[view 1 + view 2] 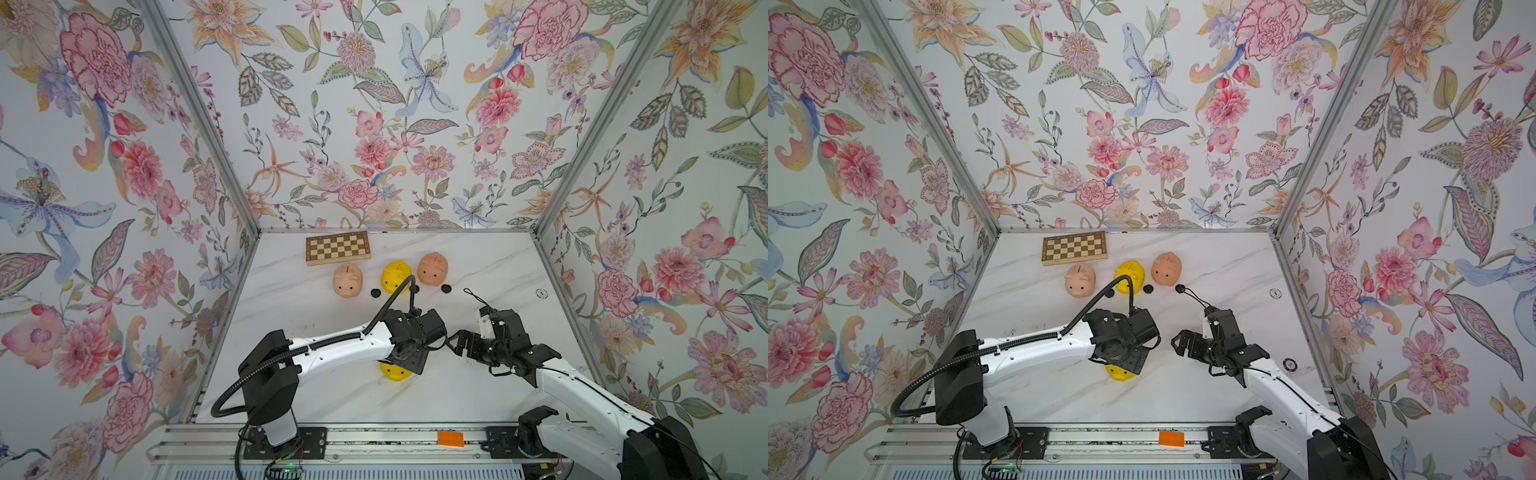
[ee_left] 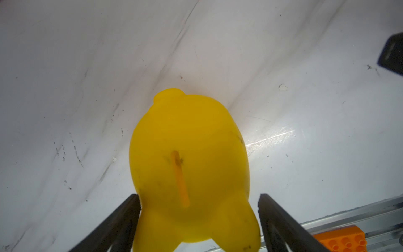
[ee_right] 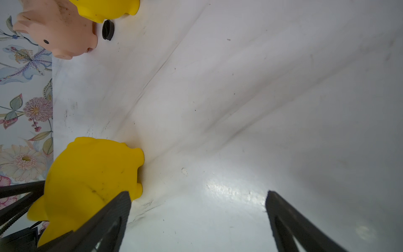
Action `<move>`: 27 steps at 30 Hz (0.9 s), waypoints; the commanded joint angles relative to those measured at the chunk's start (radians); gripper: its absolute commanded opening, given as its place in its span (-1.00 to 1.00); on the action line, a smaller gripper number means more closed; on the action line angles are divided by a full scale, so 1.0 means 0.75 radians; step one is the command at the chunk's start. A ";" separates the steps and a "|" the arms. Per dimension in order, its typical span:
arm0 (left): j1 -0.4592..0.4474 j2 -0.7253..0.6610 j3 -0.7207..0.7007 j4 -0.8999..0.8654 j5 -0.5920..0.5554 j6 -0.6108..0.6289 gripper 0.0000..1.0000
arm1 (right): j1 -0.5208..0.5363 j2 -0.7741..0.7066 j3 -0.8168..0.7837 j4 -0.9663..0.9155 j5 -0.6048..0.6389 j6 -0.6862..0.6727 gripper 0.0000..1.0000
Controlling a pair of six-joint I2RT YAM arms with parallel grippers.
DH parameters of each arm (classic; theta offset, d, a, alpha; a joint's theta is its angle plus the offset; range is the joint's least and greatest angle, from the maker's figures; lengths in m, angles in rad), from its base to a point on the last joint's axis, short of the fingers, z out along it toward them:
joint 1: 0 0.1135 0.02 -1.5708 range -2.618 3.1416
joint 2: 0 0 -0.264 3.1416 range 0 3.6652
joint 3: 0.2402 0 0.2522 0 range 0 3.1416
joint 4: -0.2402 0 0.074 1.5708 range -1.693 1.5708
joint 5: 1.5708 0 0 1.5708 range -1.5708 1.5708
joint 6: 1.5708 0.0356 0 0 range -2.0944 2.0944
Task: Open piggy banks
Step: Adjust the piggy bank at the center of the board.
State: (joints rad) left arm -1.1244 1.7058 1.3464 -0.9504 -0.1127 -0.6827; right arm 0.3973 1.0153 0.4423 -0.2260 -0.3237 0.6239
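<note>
A yellow piggy bank (image 1: 395,372) (image 1: 1119,372) stands near the table's front, mostly hidden under my left wrist in both top views. In the left wrist view its back and coin slot (image 2: 179,179) show. My left gripper (image 2: 199,196) straddles it: one finger (image 2: 130,209) touches its side and a thin gap remains at the other. My right gripper (image 1: 451,338) (image 3: 197,194) hangs open and empty just right of this pig (image 3: 91,179). Farther back stand a pink piggy bank (image 1: 348,280), a yellow one (image 1: 395,276) and another pink one (image 1: 433,269), with loose black plugs (image 1: 375,293) (image 1: 446,288) beside them.
A checkered chessboard (image 1: 338,248) lies at the back left, close behind the row of pigs. An orange brick (image 1: 451,439) sits on the front rail. A small round disc (image 1: 541,293) lies near the right wall. Floral walls close in three sides.
</note>
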 commanded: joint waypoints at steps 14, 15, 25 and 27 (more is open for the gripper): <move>-0.012 -0.008 -0.025 -0.093 -0.035 -0.037 0.96 | -0.010 -0.010 -0.025 0.037 -0.033 -0.007 0.97; -0.011 -0.006 -0.030 -0.090 -0.030 -0.041 0.94 | -0.009 -0.008 -0.025 0.039 -0.034 -0.007 0.97; -0.010 -0.014 -0.063 -0.061 0.003 -0.044 0.81 | -0.009 -0.003 -0.020 0.039 -0.045 -0.014 0.97; -0.008 -0.043 -0.082 -0.007 0.027 -0.036 0.75 | -0.009 -0.003 -0.020 0.039 -0.049 -0.015 0.97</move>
State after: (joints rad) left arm -1.1244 1.6958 1.3079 -0.9771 -0.1081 -0.7055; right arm 0.3946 1.0142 0.4419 -0.2111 -0.3496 0.6243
